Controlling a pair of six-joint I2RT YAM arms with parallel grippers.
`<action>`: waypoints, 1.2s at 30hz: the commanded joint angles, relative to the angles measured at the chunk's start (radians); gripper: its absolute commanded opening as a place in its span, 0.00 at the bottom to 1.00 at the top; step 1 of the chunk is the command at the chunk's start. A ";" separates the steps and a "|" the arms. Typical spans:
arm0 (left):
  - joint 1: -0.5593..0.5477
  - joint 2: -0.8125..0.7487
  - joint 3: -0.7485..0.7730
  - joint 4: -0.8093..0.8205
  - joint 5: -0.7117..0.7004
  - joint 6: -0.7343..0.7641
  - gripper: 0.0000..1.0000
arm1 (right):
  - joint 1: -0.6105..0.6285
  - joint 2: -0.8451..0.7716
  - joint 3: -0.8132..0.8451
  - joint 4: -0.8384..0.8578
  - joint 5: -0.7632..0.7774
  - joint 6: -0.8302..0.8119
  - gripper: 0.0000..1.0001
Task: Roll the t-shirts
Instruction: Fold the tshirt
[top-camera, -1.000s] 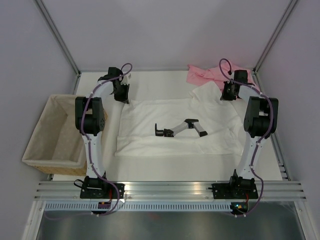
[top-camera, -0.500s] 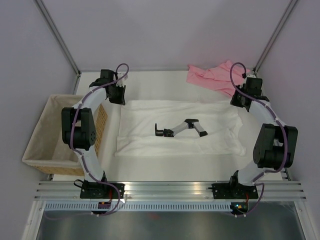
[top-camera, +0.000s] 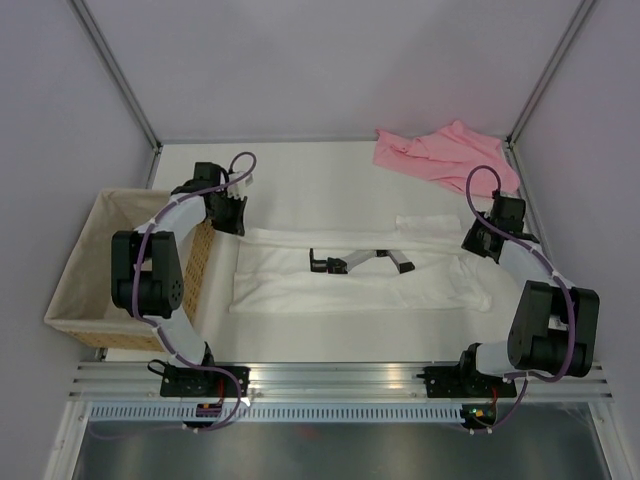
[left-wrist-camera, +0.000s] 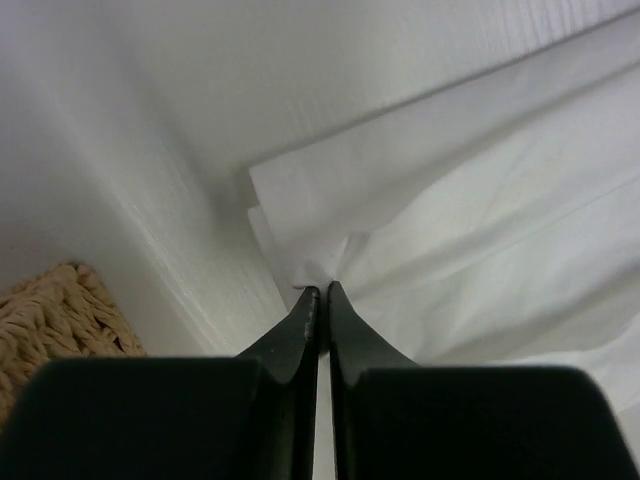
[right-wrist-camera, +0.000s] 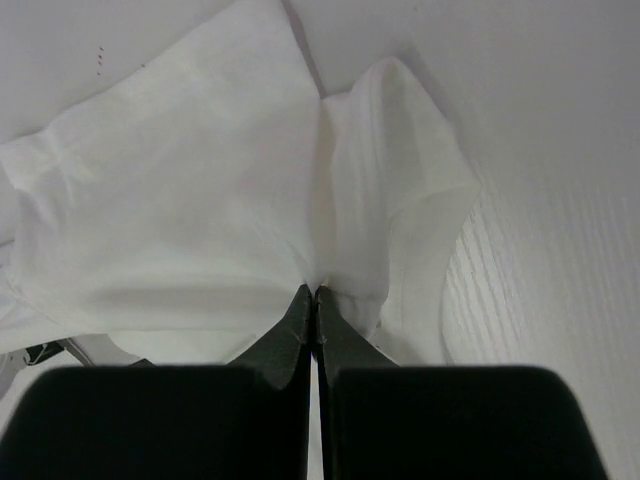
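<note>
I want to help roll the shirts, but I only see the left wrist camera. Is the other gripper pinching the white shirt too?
Observer: Yes, the right gripper is shut on the white t-shirt, at its right end.
Operator: Where's the pink one?
Observer: The pink t-shirt lies crumpled in the far right corner, untouched.
Operator: Anything on the white one?
Observer: A small black and grey print is on its middle.

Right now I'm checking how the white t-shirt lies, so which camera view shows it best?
Top external: the whole white t-shirt shows, a folded band. The left wrist view shows only the corner pinched in the left end effector; the right wrist view only the bunched cloth pinched in the right end effector.
</note>
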 joint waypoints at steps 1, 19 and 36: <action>0.010 -0.067 -0.051 0.014 0.063 0.093 0.09 | -0.005 -0.026 -0.056 0.030 0.018 0.032 0.00; -0.005 0.117 0.118 -0.030 0.051 0.057 0.46 | -0.005 0.020 -0.087 0.079 -0.016 0.038 0.00; -0.038 0.106 0.021 -0.063 -0.013 0.090 0.34 | -0.005 0.028 -0.077 0.067 0.003 0.033 0.00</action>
